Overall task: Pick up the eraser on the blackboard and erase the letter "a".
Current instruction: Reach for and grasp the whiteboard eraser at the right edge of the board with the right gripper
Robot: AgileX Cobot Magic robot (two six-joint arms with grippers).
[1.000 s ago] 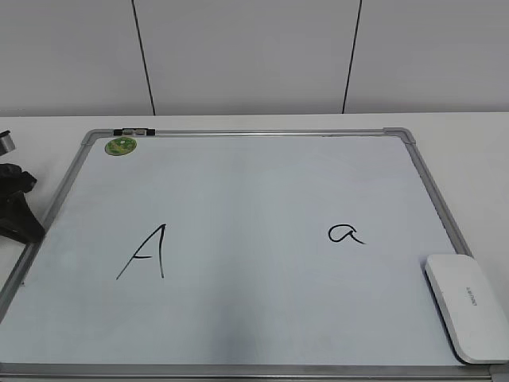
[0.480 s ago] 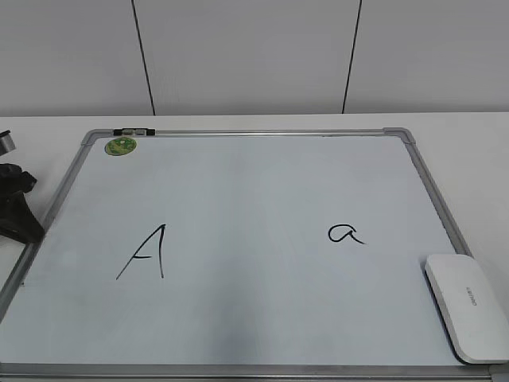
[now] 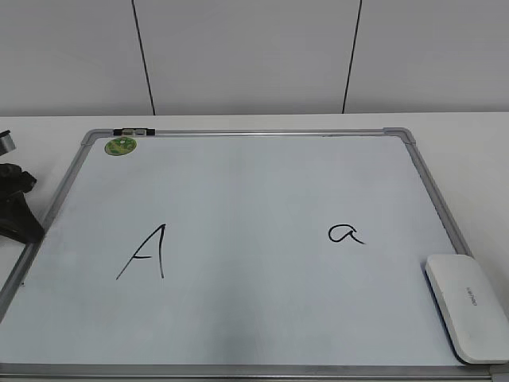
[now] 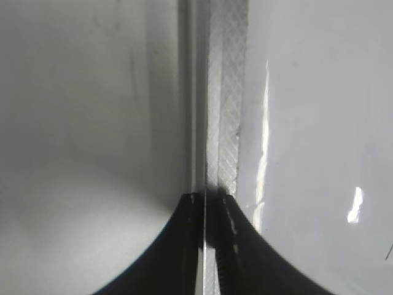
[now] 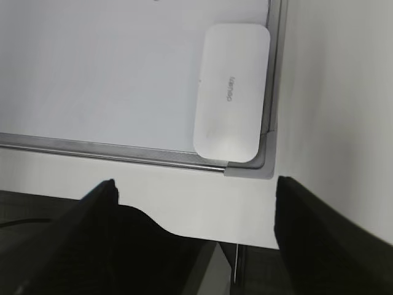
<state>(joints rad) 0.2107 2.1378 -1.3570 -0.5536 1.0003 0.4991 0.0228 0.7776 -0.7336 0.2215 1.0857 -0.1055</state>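
Nothing has moved since earlier: the eraser point(image 3: 469, 307) lies in the blackboard's point(image 3: 238, 199) near right corner. Left jaws together, right jaws apart. A careless sweep risks smearing beyond the letter "a" point(image 3: 345, 233).

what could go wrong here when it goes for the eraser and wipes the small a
1. The eraser lies tight in the blackboard's corner against the frame, so a finger of the right gripper may land on the frame and the glossy block may slip.
2. The capital A shares the board; a wide sweep past the letter "a" could smear it.
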